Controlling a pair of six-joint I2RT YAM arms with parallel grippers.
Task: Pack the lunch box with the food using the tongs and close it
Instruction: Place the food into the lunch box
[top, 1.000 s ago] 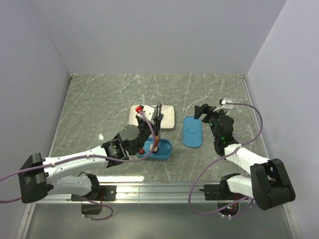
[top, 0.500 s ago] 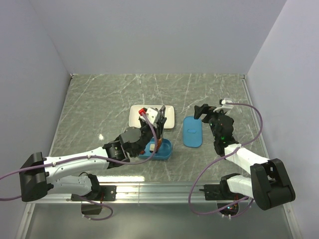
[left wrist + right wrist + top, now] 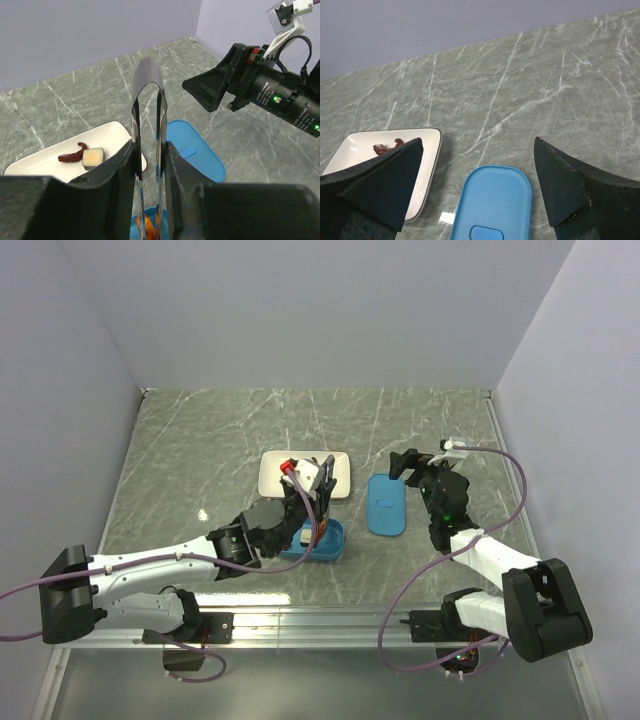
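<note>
Two pieces [image 3: 75, 154] — red curl [image 3: 70, 156], pale cube [image 3: 93, 156] — lie on the plate [image 3: 31, 165] just beyond the box [image 3: 336, 541], over which the left gripper [image 3: 150, 156] clenches the tongs [image 3: 148, 100], tips down.

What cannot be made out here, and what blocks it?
1. Tips of the tongs, left wrist view: hidden behind the left gripper, cut off by the bottom edge; grip on the orange piece unclear.
2. Contents of the lunch box, top view: the left gripper covers much of it.
3. The plate, right wrist view: a finger of the right gripper hides part of it.
</note>
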